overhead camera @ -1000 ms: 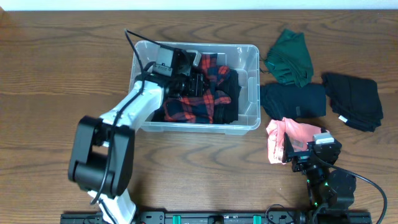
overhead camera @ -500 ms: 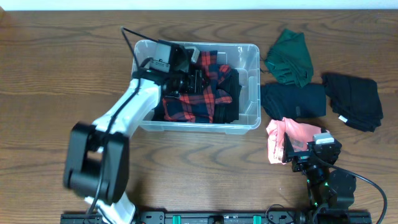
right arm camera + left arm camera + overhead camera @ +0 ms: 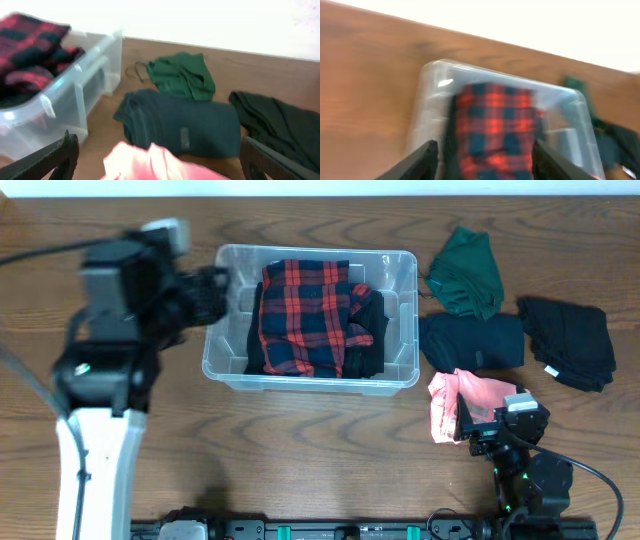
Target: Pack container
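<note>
The container (image 3: pixel 402 320) is sitting mid-table, long side running left-right, with the left claw (image 3: pixel 485 149) hovering wide and empty at its left end and the right claw (image 3: pixel 157 145) gaping over the pink cloth (image 3: pixel 150 164) nearby.

Overhead looks straight down on the table (image 3: pixel 300 460); both wrist views, oblique (left's blurred), share the container (image 3: pixel 310 383).

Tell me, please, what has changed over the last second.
The left gripper has lifted out of the large clear rectangular plastic container and drawn back leftward, open, leaving the red-and-navy plaid cloth inside. The container, right gripper, pink cloth, green garment, dark teal garment and black garment stayed put.
</note>
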`<state>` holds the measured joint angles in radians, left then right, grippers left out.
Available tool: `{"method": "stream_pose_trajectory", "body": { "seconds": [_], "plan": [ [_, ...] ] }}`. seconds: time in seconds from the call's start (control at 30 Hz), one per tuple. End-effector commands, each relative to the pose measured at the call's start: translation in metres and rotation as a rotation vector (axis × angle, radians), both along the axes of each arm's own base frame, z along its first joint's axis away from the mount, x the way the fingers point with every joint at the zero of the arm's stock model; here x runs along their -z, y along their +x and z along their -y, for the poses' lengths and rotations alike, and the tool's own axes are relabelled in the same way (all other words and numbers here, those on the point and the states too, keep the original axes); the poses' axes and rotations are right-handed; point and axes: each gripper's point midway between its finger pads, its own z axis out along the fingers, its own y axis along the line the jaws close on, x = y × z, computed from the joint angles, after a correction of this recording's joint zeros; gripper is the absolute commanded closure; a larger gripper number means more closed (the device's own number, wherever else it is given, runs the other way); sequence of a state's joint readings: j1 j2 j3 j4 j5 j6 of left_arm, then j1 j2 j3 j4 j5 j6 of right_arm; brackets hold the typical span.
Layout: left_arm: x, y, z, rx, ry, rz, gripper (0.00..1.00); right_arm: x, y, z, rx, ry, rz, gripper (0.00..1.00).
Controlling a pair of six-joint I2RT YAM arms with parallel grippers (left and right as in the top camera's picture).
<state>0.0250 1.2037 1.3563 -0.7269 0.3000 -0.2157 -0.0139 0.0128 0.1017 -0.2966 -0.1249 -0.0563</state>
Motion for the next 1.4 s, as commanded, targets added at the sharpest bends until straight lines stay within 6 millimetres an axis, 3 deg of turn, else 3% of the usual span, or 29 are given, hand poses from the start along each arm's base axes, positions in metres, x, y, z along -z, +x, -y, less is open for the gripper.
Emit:
{"method": "stream_pose_trajectory", "body": {
  "seconds": [0.0, 0.1, 0.13, 0.17, 0.37, 0.63, 0.8, 0.97, 1.0, 1.07, 1.13, 1.2, 1.37],
  "plan": [
    [0.01, -0.014, -0.054, -0.201, 0.032, -0.063, 0.33, -0.006, -0.002, -0.018, -0.086, 0.1, 0.012, 0.01],
    [0.022, -0.027, -0.084, -0.303, 0.037, -0.13, 0.23, -0.004, -0.006, -0.032, -0.159, 0.163, -0.016, 0.01],
    [0.026, -0.031, -0.091, -0.327, 0.034, -0.15, 0.17, -0.007, -0.006, -0.034, -0.171, 0.164, -0.002, 0.01],
    [0.029, -0.034, -0.097, -0.345, 0.031, -0.167, 0.02, -0.01, -0.006, -0.036, -0.18, 0.177, 0.004, 0.01],
    [0.038, -0.042, -0.111, -0.392, 0.022, -0.211, 0.02, -0.024, -0.006, -0.043, -0.21, 0.299, 0.029, 0.01],
    [0.038, -0.041, -0.111, -0.391, 0.022, -0.213, 0.02, -0.071, 0.009, -0.031, -0.139, 0.312, 0.056, 0.01],
    [0.038, -0.041, -0.111, -0.391, 0.022, -0.213, 0.02, -0.072, 0.039, -0.021, -0.049, 0.308, -0.117, 0.01],
    [0.038, -0.041, -0.111, -0.391, 0.022, -0.213, 0.02, -0.073, 0.093, -0.012, -0.044, 0.202, -0.297, 0.01],
    [0.038, -0.041, -0.111, -0.391, 0.022, -0.213, 0.02, -0.08, 0.107, -0.017, -0.083, 0.216, -0.312, 0.01],
    [0.038, -0.041, -0.111, -0.391, 0.022, -0.213, 0.02, -0.084, 0.118, -0.036, -0.193, 0.265, -0.37, 0.01],
    [0.038, -0.041, -0.111, -0.391, 0.022, -0.213, 0.02, -0.09, 0.132, -0.042, -0.25, 0.3, -0.403, 0.01],
    [0.038, -0.041, -0.111, -0.391, 0.022, -0.213, 0.02, -0.087, 0.147, -0.024, -0.161, 0.365, -0.443, 0.01],
    [0.038, -0.041, -0.111, -0.391, 0.022, -0.213, 0.02, -0.072, 0.175, 0.058, 0.101, 0.536, -0.5, 0.01]
  ]
}}
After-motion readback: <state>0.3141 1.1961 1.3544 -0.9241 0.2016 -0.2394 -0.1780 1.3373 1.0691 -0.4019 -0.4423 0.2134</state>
